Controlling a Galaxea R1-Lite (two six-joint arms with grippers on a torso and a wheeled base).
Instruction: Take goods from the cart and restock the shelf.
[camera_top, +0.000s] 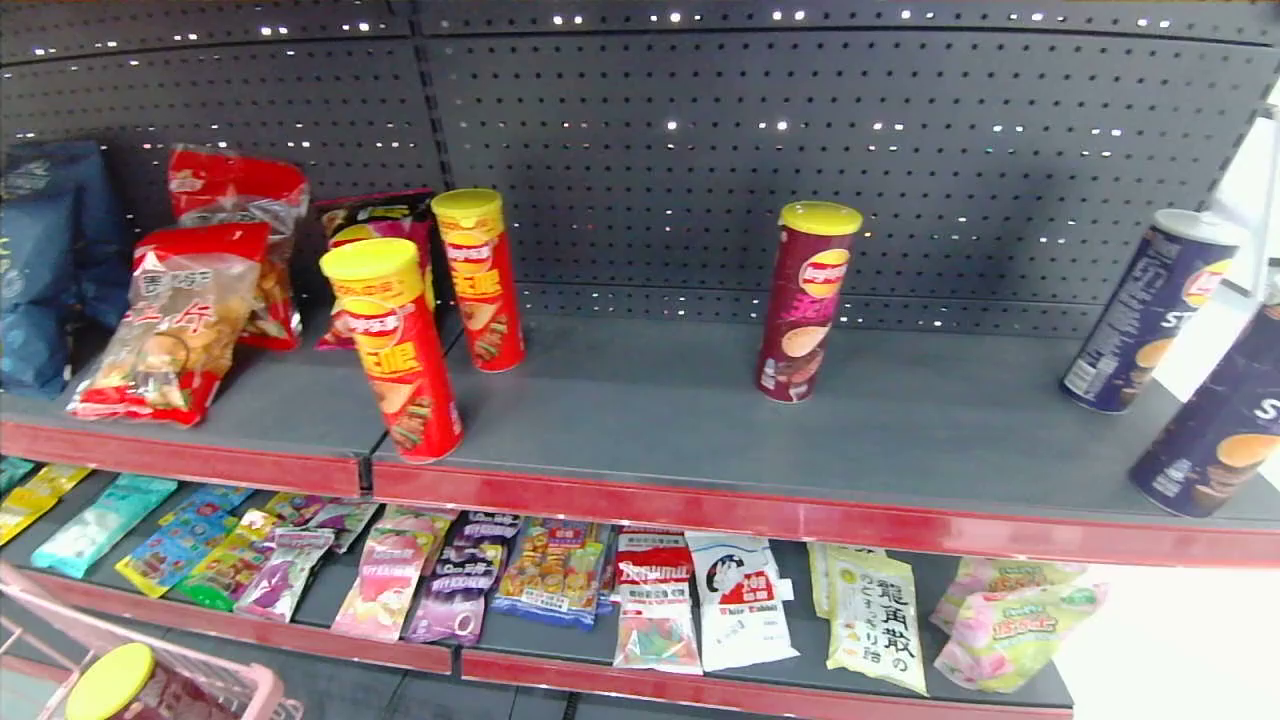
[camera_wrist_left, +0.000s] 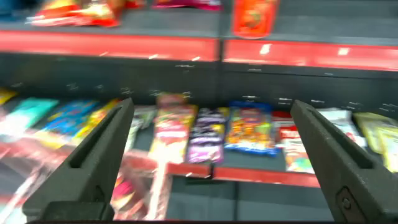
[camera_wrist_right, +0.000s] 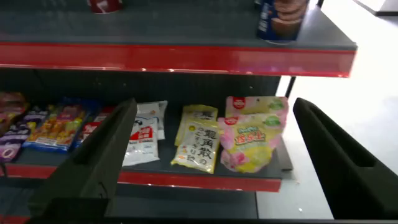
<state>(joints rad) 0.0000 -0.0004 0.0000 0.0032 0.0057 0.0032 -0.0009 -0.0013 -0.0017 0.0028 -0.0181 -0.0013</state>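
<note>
Left gripper (camera_wrist_left: 211, 104) and right gripper (camera_wrist_right: 214, 102) both gape wide, empty, facing candy bags (camera_wrist_left: 249, 127) on the lower tier. Pink cart (camera_top: 262, 685) holds a yellow-lidded can (camera_top: 110, 682). Shelf (camera_top: 650, 505) carries upright red cans (camera_top: 400, 350) and a purple can (camera_top: 805, 300).

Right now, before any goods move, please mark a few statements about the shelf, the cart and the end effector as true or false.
The maroon chip can stands upright on the upper shelf. True.
Three red chip cans stand on that shelf. False: two, the front red chip can and the rear red chip can.
The left end effector holds a can. False: it is open and empty.
A yellow-lidded can sits in the pink cart. True.
</note>
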